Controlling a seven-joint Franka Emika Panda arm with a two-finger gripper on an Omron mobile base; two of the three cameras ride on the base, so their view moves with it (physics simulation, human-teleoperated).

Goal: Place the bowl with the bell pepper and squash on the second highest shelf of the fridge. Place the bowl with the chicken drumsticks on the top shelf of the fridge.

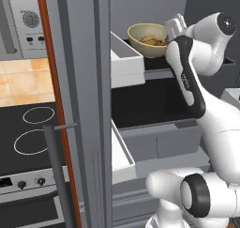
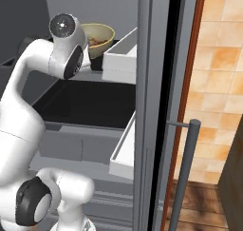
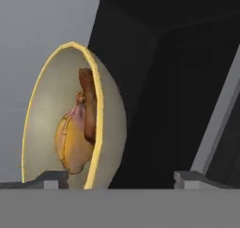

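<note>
Pincer [image 3: 119, 179] jaws spread, straddling rim of yellow-rimmed beige bowl [image 3: 70, 124], nothing gripped. I read bowl of golden-brown lumpy chicken drumsticks [image 1: 152, 41] as resting on uppermost dark fridge shelf [image 1: 157, 63], deep enough to clear door bins.

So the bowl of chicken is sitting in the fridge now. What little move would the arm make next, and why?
Probably a straight pull back out of the fridge. The bowl with the chicken drumsticks rests on the top shelf, and in the hand view the gripper has its jaws spread, one on each side of the bowl's wall, not pinching it. Backing out straight should avoid knocking the bowl.
</note>
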